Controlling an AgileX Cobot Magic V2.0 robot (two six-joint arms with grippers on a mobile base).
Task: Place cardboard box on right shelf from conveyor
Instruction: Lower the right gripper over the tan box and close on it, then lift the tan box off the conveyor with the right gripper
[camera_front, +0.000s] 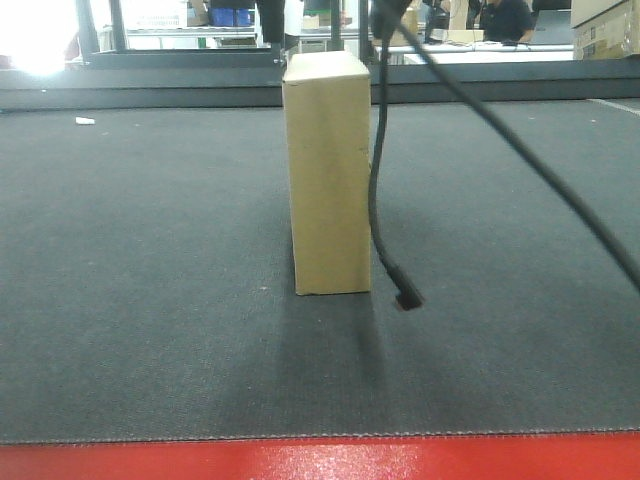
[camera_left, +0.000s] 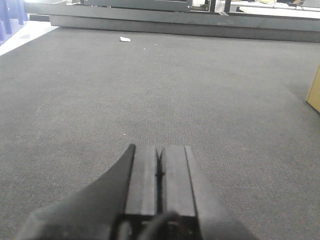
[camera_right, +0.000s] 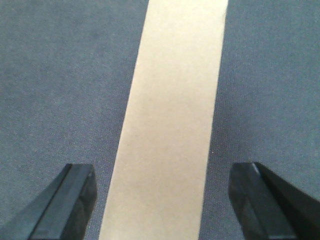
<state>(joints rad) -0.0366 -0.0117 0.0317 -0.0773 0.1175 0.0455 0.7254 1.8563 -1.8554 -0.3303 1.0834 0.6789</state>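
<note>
**Right arm over the box, grasp not yet made**

The cardboard box (camera_front: 327, 175) stands on end in the middle of the conveyor (camera_front: 150, 300), tall and narrow, so my main worry is toppling it. In the right wrist view the box top runs closer to the finger on the picture's left than to the other. If I close from here, that finger would likely touch first and shove or tip the box instead of pinching it. I'd centre before closing.

A black cable (camera_front: 374, 180) hangs just beside the box's right face, its plug end near the base. It could snag or get pinched against the cardboard on the lift.

I can't see the right shelf from any camera, so the carry would start blind.

The right gripper (camera_right: 161, 172) points straight down over the box, jaws wide apart and straddling it. I can't tell whether the fingertips are below the top edge.

The left gripper (camera_left: 160, 155) sits low and level over the belt, jaws pressed together on nothing, with the box off to its right.
</note>
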